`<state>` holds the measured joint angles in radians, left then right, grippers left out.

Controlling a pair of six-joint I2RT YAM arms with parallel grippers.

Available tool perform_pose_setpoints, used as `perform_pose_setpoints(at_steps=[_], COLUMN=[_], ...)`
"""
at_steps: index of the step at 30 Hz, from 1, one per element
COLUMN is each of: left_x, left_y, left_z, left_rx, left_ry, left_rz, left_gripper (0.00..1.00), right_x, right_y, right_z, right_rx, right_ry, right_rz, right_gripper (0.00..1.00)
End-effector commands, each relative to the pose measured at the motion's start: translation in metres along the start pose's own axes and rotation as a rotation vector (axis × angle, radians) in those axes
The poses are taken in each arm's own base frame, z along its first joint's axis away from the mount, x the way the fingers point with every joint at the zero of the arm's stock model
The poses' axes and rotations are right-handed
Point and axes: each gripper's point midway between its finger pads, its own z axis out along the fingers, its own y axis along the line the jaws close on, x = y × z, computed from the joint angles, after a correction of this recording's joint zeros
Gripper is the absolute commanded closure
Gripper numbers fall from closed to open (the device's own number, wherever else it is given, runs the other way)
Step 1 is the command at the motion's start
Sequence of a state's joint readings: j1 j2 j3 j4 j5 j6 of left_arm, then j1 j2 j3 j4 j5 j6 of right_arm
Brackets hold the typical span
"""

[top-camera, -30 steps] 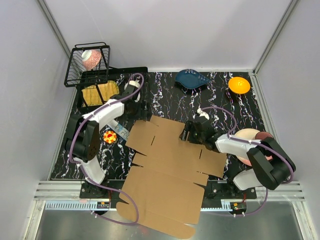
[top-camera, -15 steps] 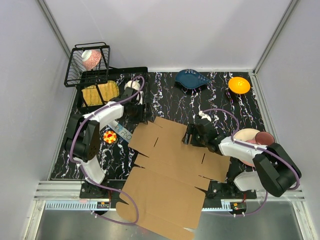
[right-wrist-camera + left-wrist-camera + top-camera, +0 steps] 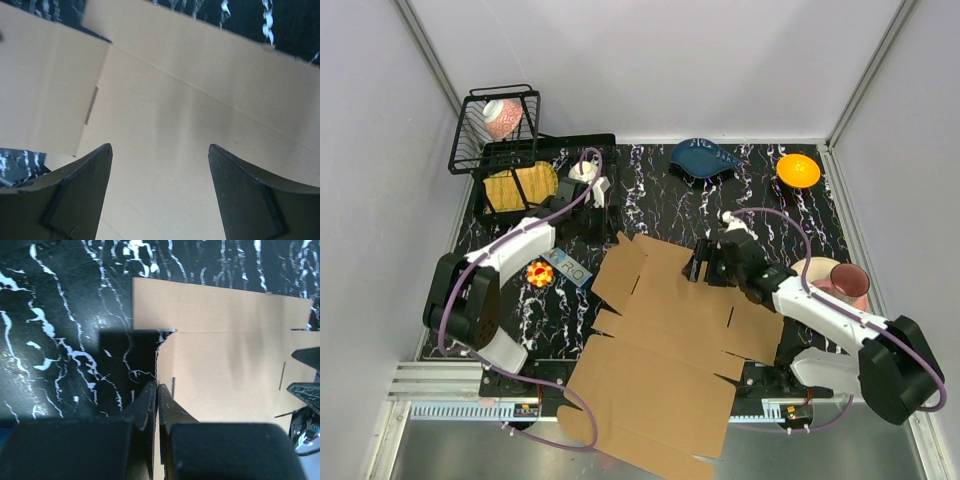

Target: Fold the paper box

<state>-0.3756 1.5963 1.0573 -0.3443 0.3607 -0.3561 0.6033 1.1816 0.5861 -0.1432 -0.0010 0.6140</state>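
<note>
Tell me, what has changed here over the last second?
The left gripper reached toward the paper box and shut, apparently pinching its far-left flap edge; that flap shifted slightly rightward. The right gripper stayed open above the box. The basket and orange bowl did not move.

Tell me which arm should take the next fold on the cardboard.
Right, probably. The right end effector hangs open directly over the paper box; the left end effector is shut at its left edge.

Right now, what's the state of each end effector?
Left end effector: closed at the edge of the paper box; grip cannot be told.
Right end effector: open over it, empty.
</note>
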Motion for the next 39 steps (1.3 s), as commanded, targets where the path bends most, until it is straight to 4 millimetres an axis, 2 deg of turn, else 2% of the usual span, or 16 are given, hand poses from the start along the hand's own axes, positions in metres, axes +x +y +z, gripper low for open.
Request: perform_pose_setpoints(at_steps=[1, 3, 7, 9, 10, 11, 12, 14, 15, 16, 18, 19, 21, 30, 33, 39], left_x=[-0.004, -0.002, 0.011, 0.008, 0.014, 0.014, 0.005, 0.01, -0.002, 0.009, -0.004, 0.002, -0.003, -0.007, -0.007, -0.004], left_y=[-0.025, -0.031, -0.03, -0.038, -0.036, -0.039, -0.048, -0.048, -0.061, -0.053, -0.065, -0.061, -0.066, -0.054, -0.053, -0.053], left_z=[-0.018, -0.025, -0.033, -0.043, -0.045, -0.048, -0.06, -0.064, -0.08, -0.077, -0.097, -0.096, -0.107, -0.11, -0.11, -0.114], left_rx=[0.073, 0.063, 0.014, 0.029, 0.026, 0.036, 0.067, 0.085, 0.131, 0.125, 0.168, 0.165, 0.179, 0.097, 0.093, 0.09], left_ry=[-0.079, -0.103, -0.131, -0.184, -0.192, -0.212, -0.284, -0.326, -0.424, -0.427, -0.559, -0.567, -0.627, -0.663, -0.666, -0.688], left_rz=[0.053, 0.089, 0.142, 0.168, 0.172, 0.18, 0.202, 0.216, 0.251, 0.253, 0.3, 0.307, 0.348, 0.417, 0.415, 0.419], left_gripper=[1.0, 1.0, 1.0, 1.0, 1.0, 1.0, 1.0, 1.0, 1.0, 1.0, 1.0, 1.0, 1.0, 1.0, 1.0, 1.0], right_x=[-0.046, -0.055, -0.081, -0.085, -0.089, -0.091, -0.093, -0.096, -0.098, -0.097, -0.102, -0.099, -0.104, -0.136, -0.128, -0.113], right_y=[0.031, 0.034, 0.042, 0.044, 0.047, 0.048, 0.048, 0.046, 0.044, 0.04, 0.043, 0.043, 0.052, 0.107, 0.095, 0.079], right_z=[-0.028, -0.033, -0.042, -0.044, -0.045, -0.046, -0.046, -0.044, -0.042, -0.036, -0.031, -0.027, -0.027, -0.03, 0.0, 0.032], right_rx=[-0.062, -0.056, -0.033, -0.03, -0.035, -0.035, -0.033, -0.014, 0.001, 0.024, 0.006, -0.001, -0.04, -0.227, -0.209, -0.282], right_ry=[-0.117, -0.138, -0.191, -0.194, -0.202, -0.207, -0.213, -0.218, -0.225, -0.216, -0.235, -0.229, -0.237, -0.212, -0.11, -0.002], right_rz=[-0.057, -0.065, -0.096, -0.105, -0.109, -0.112, -0.114, -0.12, -0.136, -0.147, -0.206, -0.219, -0.256, -0.49, -0.544, -0.513], right_gripper=[0.14, 0.11, 0.1, 0.1, 0.09, 0.1, 0.09, 0.09, 0.08, 0.06, 0.06, 0.07, 0.07, 0.05, 0.05, 0.08])
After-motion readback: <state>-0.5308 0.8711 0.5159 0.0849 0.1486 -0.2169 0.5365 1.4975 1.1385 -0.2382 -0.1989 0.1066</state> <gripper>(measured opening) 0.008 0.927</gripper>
